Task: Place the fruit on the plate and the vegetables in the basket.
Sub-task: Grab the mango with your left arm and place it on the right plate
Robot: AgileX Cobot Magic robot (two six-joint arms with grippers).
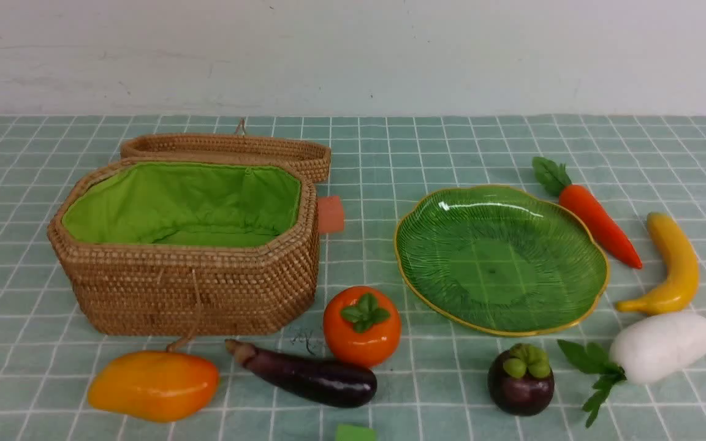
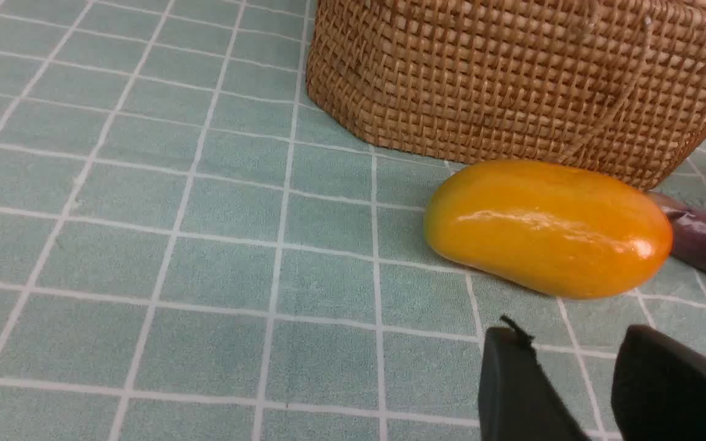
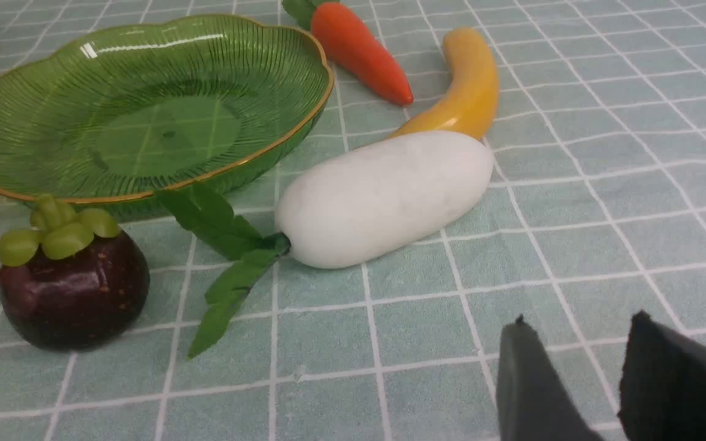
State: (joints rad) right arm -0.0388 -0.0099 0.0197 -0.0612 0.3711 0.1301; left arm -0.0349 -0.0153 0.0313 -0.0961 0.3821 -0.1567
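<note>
Prob. lab: checked cloth (image 1: 390, 153), bare wall (image 1: 353, 55)

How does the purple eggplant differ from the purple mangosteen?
The eggplant is long and lies on its side near the basket; the mangosteen is round and sits upright by the plate. The eggplant's stem is brownish, the mangosteen's cap light green. Both are glossy, dark purple.

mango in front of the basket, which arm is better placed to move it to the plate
Left. The mango lies just ahead of the left gripper, whose jaws are apart and empty. The right gripper faces the radish and mangosteen, well to the mango's right.
</note>
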